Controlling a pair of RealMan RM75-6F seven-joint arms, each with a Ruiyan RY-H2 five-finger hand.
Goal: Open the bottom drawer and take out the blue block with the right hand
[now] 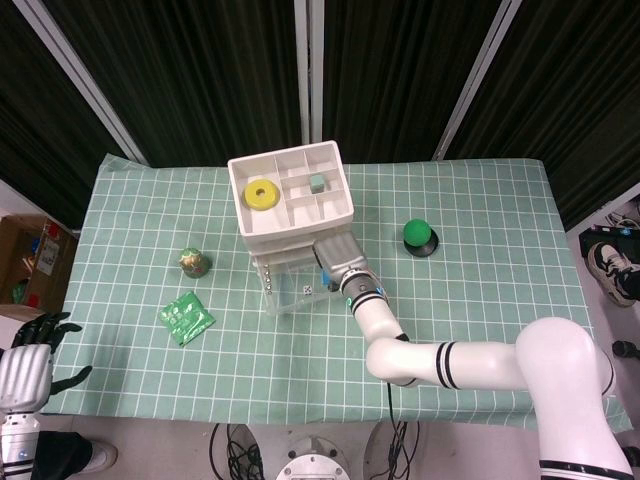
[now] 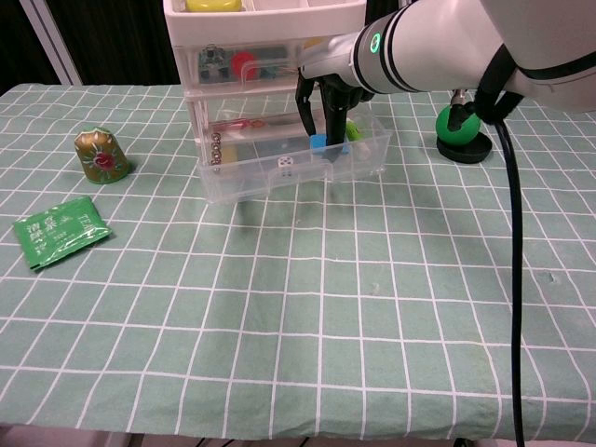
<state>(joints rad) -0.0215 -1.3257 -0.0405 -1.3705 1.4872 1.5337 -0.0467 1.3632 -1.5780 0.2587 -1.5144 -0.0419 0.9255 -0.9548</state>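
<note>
Head view: your right hand [image 1: 337, 262] covers the open bottom drawer [image 1: 290, 296], at 5 o'clock of the organizer tray [image 1: 246, 212]; left hand [image 1: 30, 350] idle, fingers spread.
Chest view: fingers [image 2: 333, 126] reach down around the blue block [image 2: 319, 141] inside the drawer; grasp cannot be confirmed

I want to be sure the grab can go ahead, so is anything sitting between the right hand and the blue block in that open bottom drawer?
Nothing visible. The bottom drawer is pulled out, and the right hand reaches down into it, fingers right at the blue block. A white die lies to one side, out of the way.
</note>
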